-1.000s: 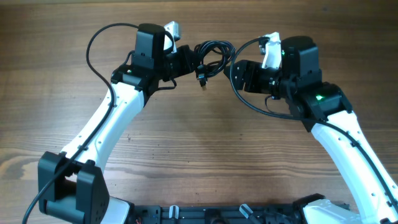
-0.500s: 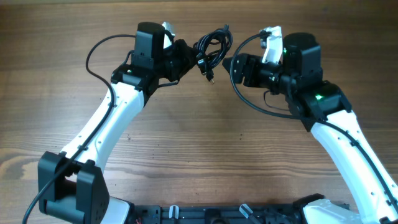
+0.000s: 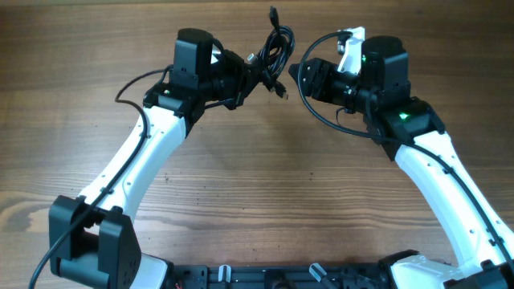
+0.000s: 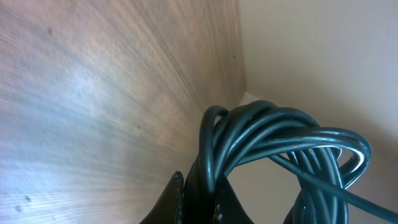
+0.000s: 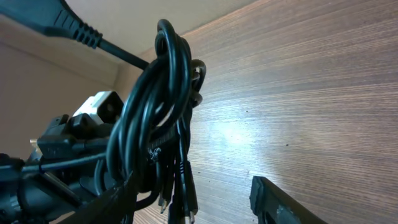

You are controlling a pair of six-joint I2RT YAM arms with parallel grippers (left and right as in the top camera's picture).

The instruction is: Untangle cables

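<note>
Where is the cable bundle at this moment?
In the overhead view the cables sit at top centre between the two arms, clamped in the left claw, with the open right claw close beside them.

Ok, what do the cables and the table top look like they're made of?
The cables: black cords with a smooth, slightly glossy jacket, probably plastic or rubber, since light glints along the strands.
The table: wood or a wood-look laminate with a mostly matte finish; grain lines run across it, and the pictures cannot settle which.
</note>
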